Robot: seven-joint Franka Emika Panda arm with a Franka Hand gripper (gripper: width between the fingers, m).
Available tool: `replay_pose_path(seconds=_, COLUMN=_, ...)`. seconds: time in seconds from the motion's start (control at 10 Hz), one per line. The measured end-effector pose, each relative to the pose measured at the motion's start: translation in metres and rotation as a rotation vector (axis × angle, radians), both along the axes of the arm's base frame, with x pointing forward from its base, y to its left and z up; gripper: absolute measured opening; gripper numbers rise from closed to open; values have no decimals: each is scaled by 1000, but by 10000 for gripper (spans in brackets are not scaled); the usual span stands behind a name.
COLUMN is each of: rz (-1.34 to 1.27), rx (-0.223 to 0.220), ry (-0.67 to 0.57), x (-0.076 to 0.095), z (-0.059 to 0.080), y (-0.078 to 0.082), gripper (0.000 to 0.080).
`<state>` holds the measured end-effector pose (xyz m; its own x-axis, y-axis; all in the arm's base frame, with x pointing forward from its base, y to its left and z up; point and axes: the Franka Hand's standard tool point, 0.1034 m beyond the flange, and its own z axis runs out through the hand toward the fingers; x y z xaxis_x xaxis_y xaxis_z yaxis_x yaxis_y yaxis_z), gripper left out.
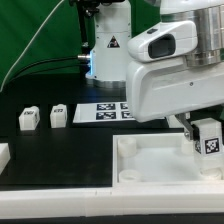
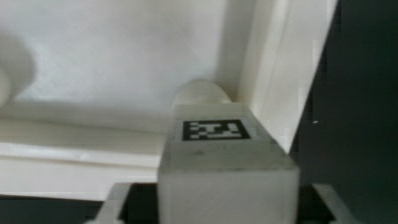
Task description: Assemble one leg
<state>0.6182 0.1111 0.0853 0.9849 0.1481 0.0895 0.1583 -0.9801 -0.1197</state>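
Observation:
My gripper (image 1: 205,140) is shut on a leg (image 1: 208,137), a white squarish post with a black-and-white tag. It holds the leg upright over the near right corner of the large white tray-like piece (image 1: 150,165). In the wrist view the leg (image 2: 221,150) fills the middle between my fingers (image 2: 128,195), its tag facing the camera and its tip close to the tray's corner wall (image 2: 267,60). Two more legs (image 1: 28,119) (image 1: 58,115) lie on the black table at the exterior view's left.
The marker board (image 1: 105,110) lies on the table behind the tray. Another white part (image 1: 4,156) shows at the left edge. The robot base (image 1: 105,45) stands at the back.

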Motion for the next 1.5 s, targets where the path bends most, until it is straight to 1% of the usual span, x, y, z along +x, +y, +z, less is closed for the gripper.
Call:
replay_pose_path(seconds=0.3, rz=-52, rx=4, ry=6, x=0, z=0, y=0, gripper=295)
replay_pose_path(seconds=0.6, rz=-288, rx=27, ry=34, x=1, z=0, y=0, gripper=295)
replay_pose_path(seconds=0.8, rz=-576, rx=70, ry=65, x=0, z=-2, y=-2, gripper=295)
replay_pose_path(seconds=1.2, rz=-1069, rx=123, ry=135, x=-1, z=-3, y=0, gripper=295)
replay_pose_path(seconds=1.4, rz=-1234, rx=143, ry=165, x=-1, z=-3, y=1, gripper=295)
replay_pose_path(seconds=1.5, rz=-1273, rx=153, ry=177, x=-1, z=-3, y=3, gripper=392)
